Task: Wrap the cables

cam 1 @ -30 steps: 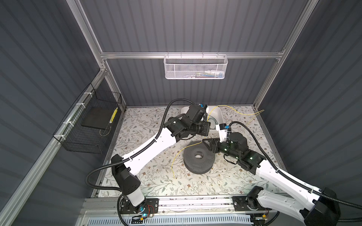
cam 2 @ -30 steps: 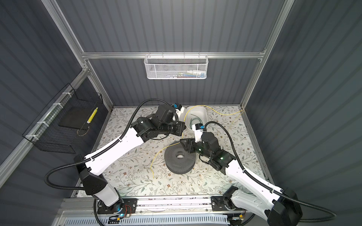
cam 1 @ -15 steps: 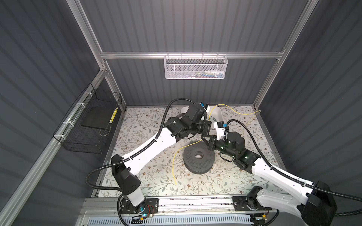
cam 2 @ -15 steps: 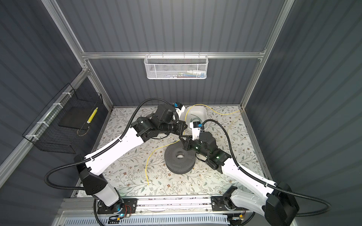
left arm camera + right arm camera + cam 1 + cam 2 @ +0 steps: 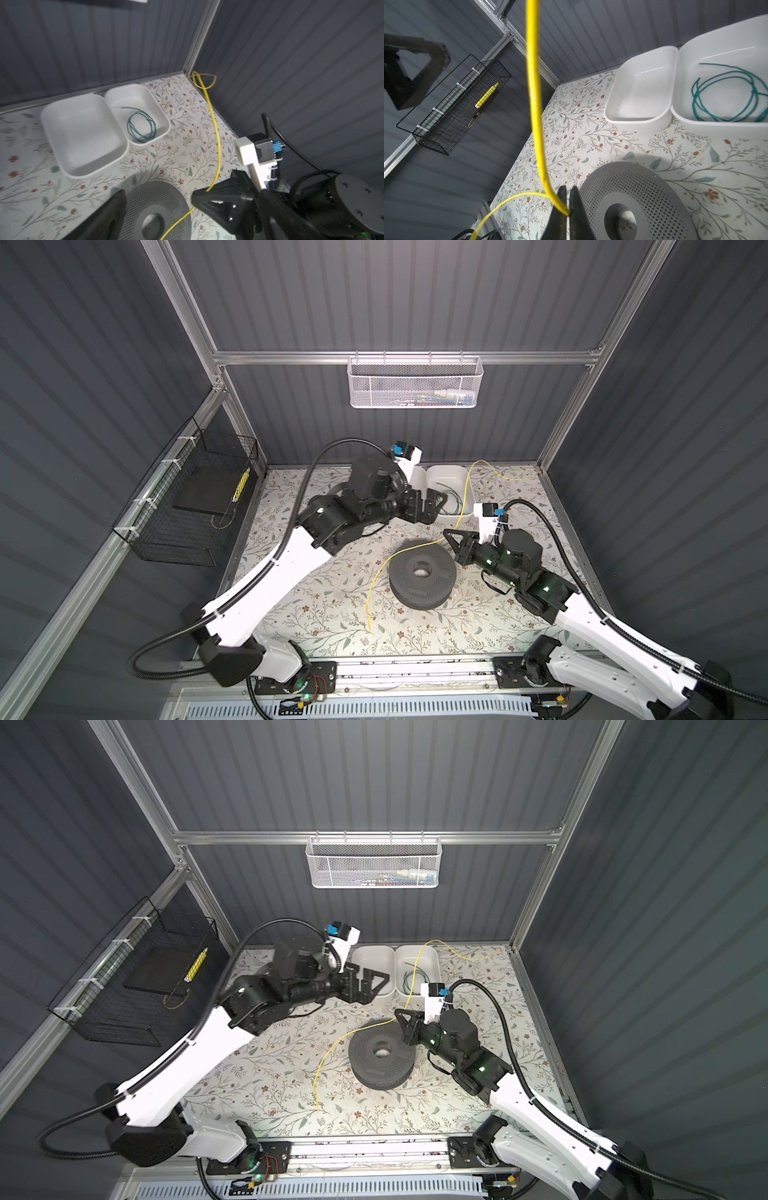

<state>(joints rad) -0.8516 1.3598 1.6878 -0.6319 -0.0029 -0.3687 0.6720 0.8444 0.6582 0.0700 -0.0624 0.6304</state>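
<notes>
Pinching the yellow cable [image 5: 534,83] between the pressed-together fingertips of our right hand [image 5: 568,199], we are holding it just beside the rim of the grey spool [image 5: 405,585]. Our left hand [image 5: 376,986] is hanging spread and empty near the two white trays [image 5: 83,174]. The green cable [image 5: 141,124] is lying coiled in the tray nearer the right arm. From the grip the yellow cable is running one way over that tray to the back corner of the desk [image 5: 332,626], and the other way past the spool's rim down to the desk's front.

We are judging the pinch to be the weak spot: so thin a wire could be slipping through as we pull. With nothing tensioning the loose front end, it could be dragging across the spool. The length crossing the tray could be catching its rim, or hooking the green coil and dragging it out.

We are reading no brand or label anywhere. The yellow object [image 5: 486,95] in the black wire basket [image 5: 446,128] is too small for us to tell whether it is bearing writing.
</notes>
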